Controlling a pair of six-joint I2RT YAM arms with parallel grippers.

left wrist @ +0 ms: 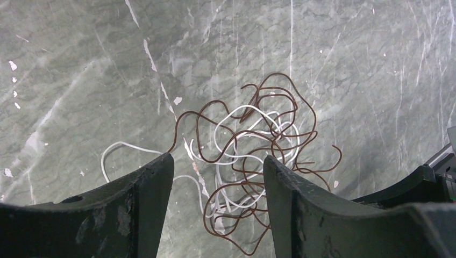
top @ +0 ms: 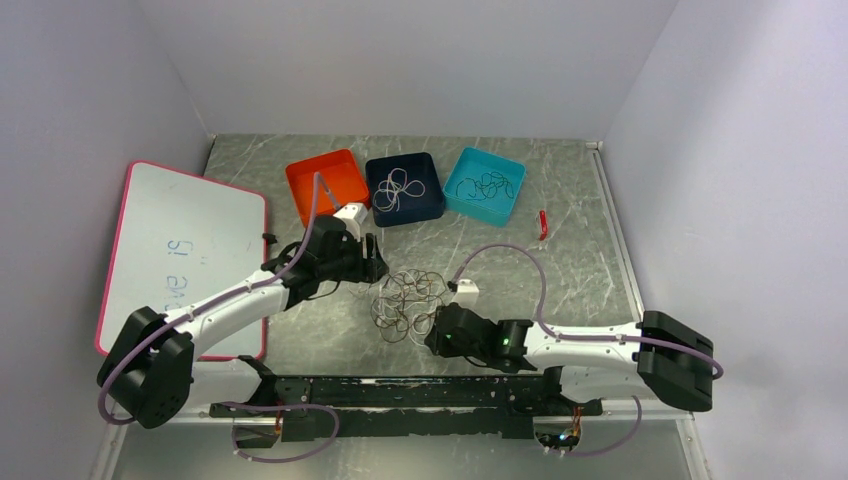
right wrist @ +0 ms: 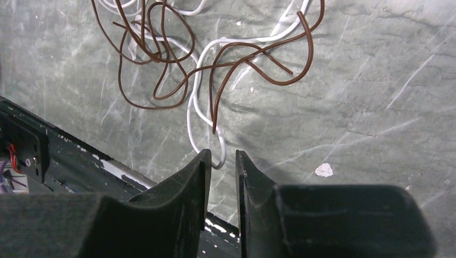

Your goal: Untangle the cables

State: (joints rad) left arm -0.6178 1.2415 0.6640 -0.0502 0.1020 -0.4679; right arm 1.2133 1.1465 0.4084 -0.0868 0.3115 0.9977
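Grey marbled desk (top: 570,270) carries all items. Nearest, right claw (right wrist: 222,156) stands narrowly parted, 1 white loop (right wrist: 189,113) at its tips. Brown and white cables (top: 405,300) lie tangled mid-desk. Left claw (left wrist: 216,157) hangs wide apart at their far-left side. Beyond, 3 trays (top: 405,188) stand in 1 row near the far edge.

Tangled cables (top: 408,303) on marbled table (top: 570,270)

The cables (left wrist: 247,161) wear smooth, faintly shiny brown and white plastic-looking insulation. The table (left wrist: 80,70) is matt marbled grey, scratched and chipped. The left gripper (left wrist: 218,160) has 2 matt black, scuffed fingers (left wrist: 145,209).
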